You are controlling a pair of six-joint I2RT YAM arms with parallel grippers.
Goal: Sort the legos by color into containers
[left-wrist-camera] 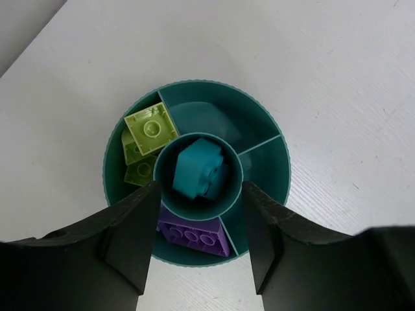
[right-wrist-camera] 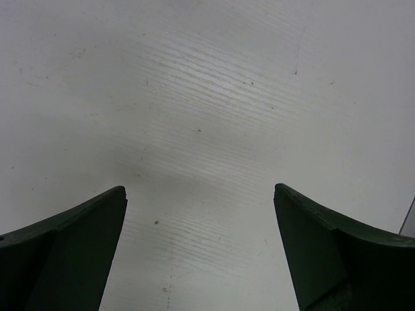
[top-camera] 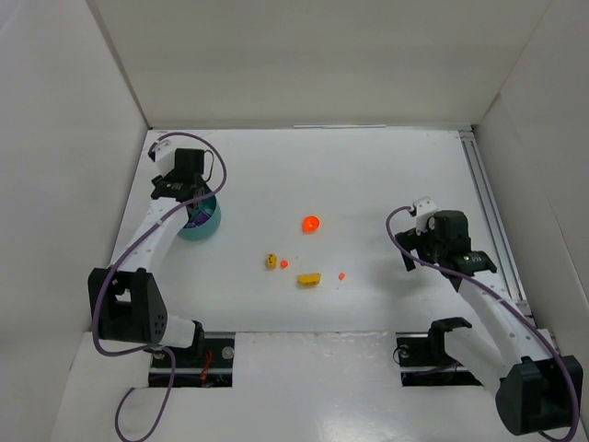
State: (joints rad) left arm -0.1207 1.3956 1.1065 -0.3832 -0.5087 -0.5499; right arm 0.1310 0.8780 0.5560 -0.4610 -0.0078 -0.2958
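The teal round dish (left-wrist-camera: 259, 123) lies right under my left gripper (left-wrist-camera: 201, 194), whose jaws stand open on either side of its central cup. A teal lego (left-wrist-camera: 200, 168) rests in that cup, free of both fingers. Two lime green legos (left-wrist-camera: 150, 127) fill one wedge and a purple lego (left-wrist-camera: 194, 234) another. In the top view the dish (top-camera: 204, 226) is at the left, partly hidden by the left gripper (top-camera: 189, 195). A round orange lego (top-camera: 311, 223), a small yellow one (top-camera: 271, 261), two tiny orange ones (top-camera: 283, 263) and a yellow block (top-camera: 308, 279) lie mid-table. My right gripper (right-wrist-camera: 200, 191) is open over bare table.
White walls close in the table at the back and both sides. A metal rail (top-camera: 483, 198) runs along the right edge. The right gripper (top-camera: 411, 250) hangs to the right of the loose pieces. Two wedges of the dish hold nothing.
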